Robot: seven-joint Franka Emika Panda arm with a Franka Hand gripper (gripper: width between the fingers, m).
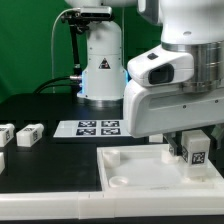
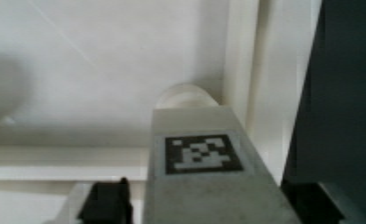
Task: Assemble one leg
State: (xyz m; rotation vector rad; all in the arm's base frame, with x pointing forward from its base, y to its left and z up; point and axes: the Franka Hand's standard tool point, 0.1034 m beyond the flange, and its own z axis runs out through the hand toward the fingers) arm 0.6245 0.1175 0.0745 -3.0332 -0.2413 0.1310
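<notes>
My gripper [image 1: 193,141] is closing on a leg [image 1: 196,152], a small white square post with a black-and-white tag on its face. The leg stands upright at the corner of the large flat white panel [image 1: 130,165] on the exterior view's right. In the wrist view the leg [image 2: 201,145] sits between the two dark fingers [image 2: 105,202], its far end pointing at a round socket [image 2: 192,97] in the panel's corner [image 2: 91,110]. I cannot tell whether the leg touches the socket.
Three more loose legs [image 1: 28,134] lie on the black table at the exterior view's left. The marker board [image 1: 88,127] lies behind the panel, in front of the robot's base [image 1: 100,70]. The panel's raised rim [image 2: 246,60] runs beside the leg.
</notes>
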